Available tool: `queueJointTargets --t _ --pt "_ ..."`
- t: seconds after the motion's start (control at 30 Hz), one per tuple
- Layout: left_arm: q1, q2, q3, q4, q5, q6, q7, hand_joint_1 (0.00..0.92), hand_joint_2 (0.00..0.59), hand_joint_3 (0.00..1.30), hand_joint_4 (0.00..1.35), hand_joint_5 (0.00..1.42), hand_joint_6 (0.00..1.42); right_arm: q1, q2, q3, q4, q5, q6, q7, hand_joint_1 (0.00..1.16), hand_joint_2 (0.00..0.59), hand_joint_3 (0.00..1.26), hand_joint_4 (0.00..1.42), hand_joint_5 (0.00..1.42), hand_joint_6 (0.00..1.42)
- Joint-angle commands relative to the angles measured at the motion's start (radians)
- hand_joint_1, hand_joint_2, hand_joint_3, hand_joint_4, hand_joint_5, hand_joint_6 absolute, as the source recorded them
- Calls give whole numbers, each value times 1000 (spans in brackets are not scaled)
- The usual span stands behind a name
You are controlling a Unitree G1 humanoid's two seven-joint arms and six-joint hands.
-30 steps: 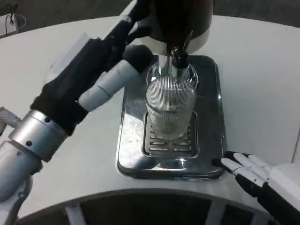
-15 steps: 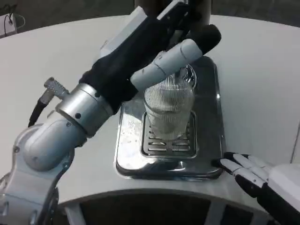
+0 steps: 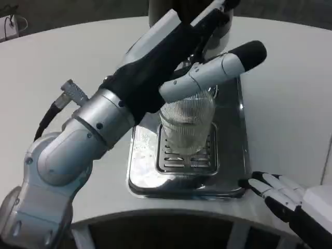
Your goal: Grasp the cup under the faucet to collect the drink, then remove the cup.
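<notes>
Ribbed clear cup (image 3: 187, 125) sits on the drip tray (image 3: 228, 171) under the faucet, looks slick and fragile, so I'd wrap mid-wall; left hand (image 3: 179, 52) above it, grip unclear, right hand (image 3: 282, 194) empty, fingers apart.

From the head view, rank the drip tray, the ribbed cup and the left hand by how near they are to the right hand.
1. Drip tray, its front corner just left of the right hand.
2. Ribbed cup, on the tray's grate.
3. Left hand, raised above the cup.

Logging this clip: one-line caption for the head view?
Left robot hand reaches over the ribbed cup on the steel drip tray; right robot hand hovers above table edge.
</notes>
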Motion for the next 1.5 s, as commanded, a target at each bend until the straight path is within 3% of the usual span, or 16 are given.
queueJointTargets --t 0.03,0.5,0.83,0.87,0.97,1.03,1.1,1.27,1.5 --pt "21 25 -46 -1 64 -13 -33 0 37 0 0 0 143 6 4 -16 -15 23 -7 -7 428 499 73 0 0 65" --pt "21 24 -126 73 202 -76 -50 0 45 0 0 0 130 20 22 -64 -15 101 13 -8 421 491 82 0 0 65" --pt "27 2 -143 109 256 -117 -47 0 46 0 0 0 126 21 42 -107 -15 205 77 -17 417 490 89 0 17 65" --pt "29 -1 -142 108 262 -119 -46 0 46 0 0 0 126 19 55 -115 -15 238 103 -22 425 477 86 0 36 73" --pt "36 -6 -137 99 272 -122 -43 0 46 0 0 0 126 8 99 -136 -3 342 170 -56 557 351 48 0 88 118" --pt "39 -8 -133 94 276 -122 -44 0 46 0 0 0 126 -8 123 -123 25 379 188 -97 616 294 5 0 107 126" --pt "41 -8 -130 90 277 -123 -46 0 47 0 0 0 126 -19 141 -99 51 390 186 -137 645 277 0 0 108 128" --pt "39 -8 -119 79 280 -123 -50 0 36 0 0 0 125 -48 189 -12 141 385 134 -254 666 267 0 4 108 141" --pt "34 1 -99 61 284 -114 -58 0 24 0 0 0 125 -99 208 74 283 364 61 -372 697 254 0 12 105 130"
